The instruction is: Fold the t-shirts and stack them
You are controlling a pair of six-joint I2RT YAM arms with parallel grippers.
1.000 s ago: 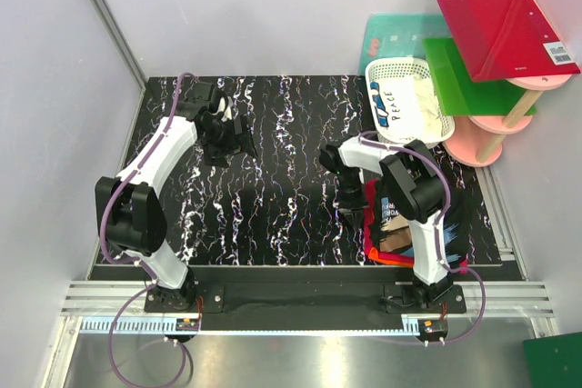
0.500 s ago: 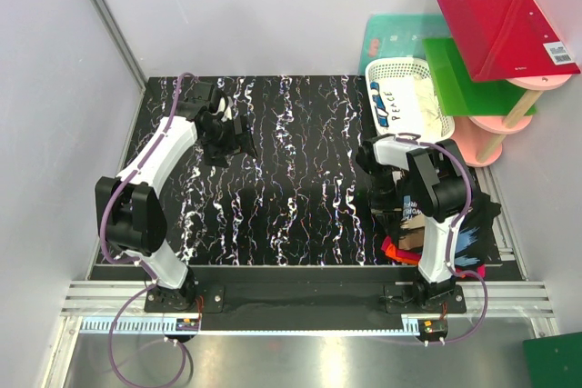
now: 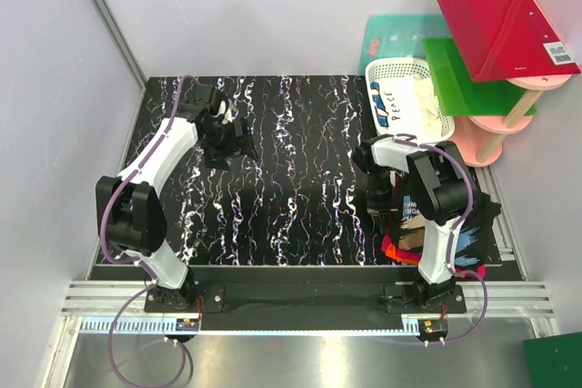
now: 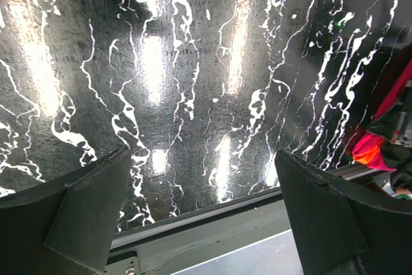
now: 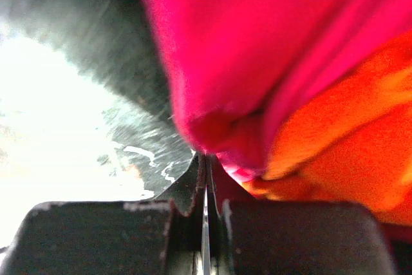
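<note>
My right claw (image 5: 205,162) is pinched fully closed, its two tips meeting in a thin seam. A fold of a red t-shirt (image 5: 219,49) sits right at those tips, touching them. Just to the right of the tips, under the red fold, an orange t-shirt (image 5: 341,146) bulges out. I cannot tell whether any cloth is caught in the seam itself.

From overhead, the pile of t-shirts (image 3: 480,223) lies to the right of this claw, near the front edge of the table (image 3: 291,170), and my right arm covers much of it. Black printed cloth is on top, and red and orange edges poke out on the side nearest the claw.

My left claw (image 4: 203,159) stands wide with nothing between its fingers, only black marbled tabletop beneath. It hangs well apart from the pile, which its camera catches as a scrap of red and pink far off to its right. Beyond the right claw, toward the back, stands a white basket (image 3: 405,97).
</note>
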